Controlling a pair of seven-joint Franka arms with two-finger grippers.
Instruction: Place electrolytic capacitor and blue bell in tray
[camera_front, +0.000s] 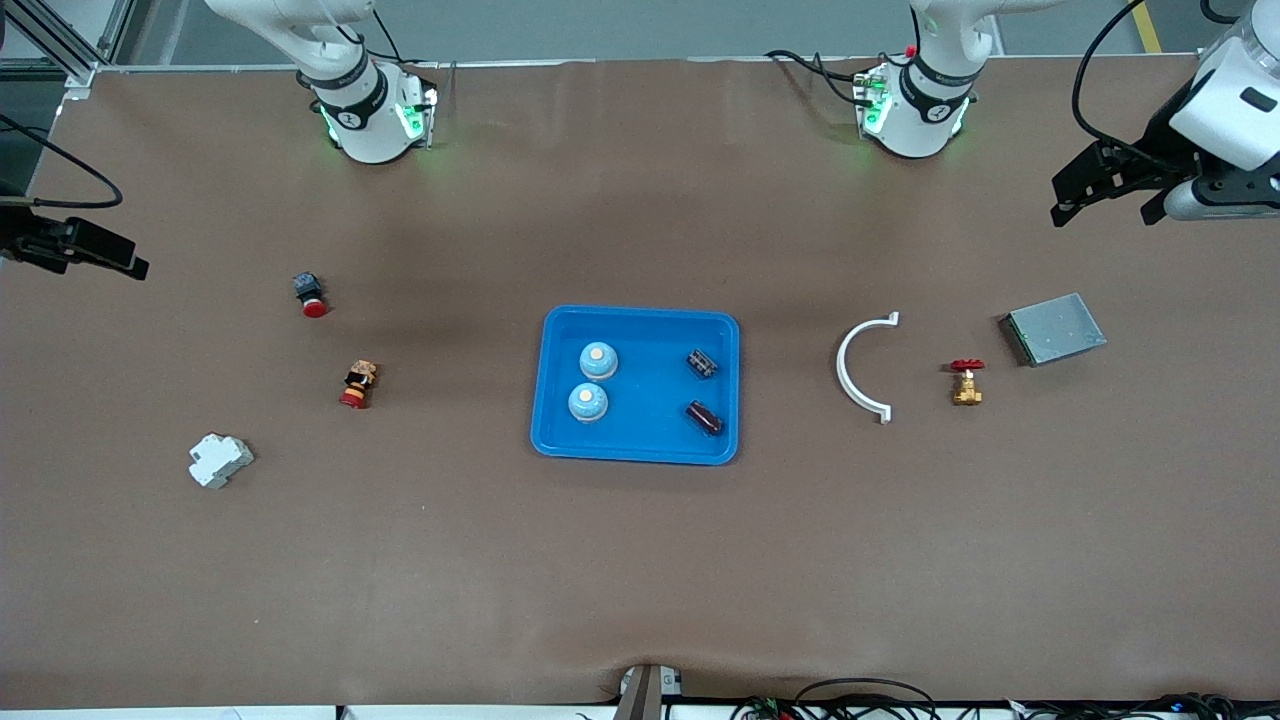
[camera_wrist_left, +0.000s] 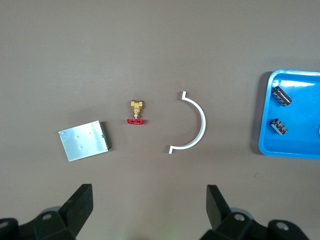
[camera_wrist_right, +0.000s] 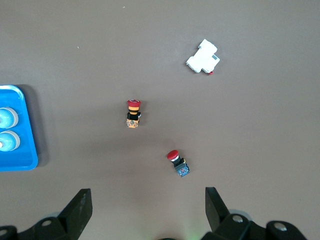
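Observation:
The bright-blue tray (camera_front: 640, 312) lies in the middle of the table. In it sit two blue bells (camera_front: 598, 360) (camera_front: 588, 402) side by side, and two dark electrolytic capacitors (camera_front: 702, 363) (camera_front: 704, 417) toward the left arm's end. The left wrist view shows the tray (camera_wrist_left: 300, 125) with both capacitors (camera_wrist_left: 281, 96) (camera_wrist_left: 279, 126). The right wrist view shows the tray (camera_wrist_right: 25, 125) and the bells (camera_wrist_right: 6, 117) (camera_wrist_right: 7, 141). My left gripper (camera_front: 1103, 212) (camera_wrist_left: 148, 205) hangs open and empty over the left arm's end of the table. My right gripper (camera_front: 80, 250) (camera_wrist_right: 148, 205) hangs open and empty over the right arm's end.
Toward the left arm's end lie a white curved clip (camera_front: 862, 368), a brass valve with a red handle (camera_front: 966, 382) and a grey metal box (camera_front: 1055, 329). Toward the right arm's end lie two red push buttons (camera_front: 311, 294) (camera_front: 357, 384) and a white breaker (camera_front: 220, 460).

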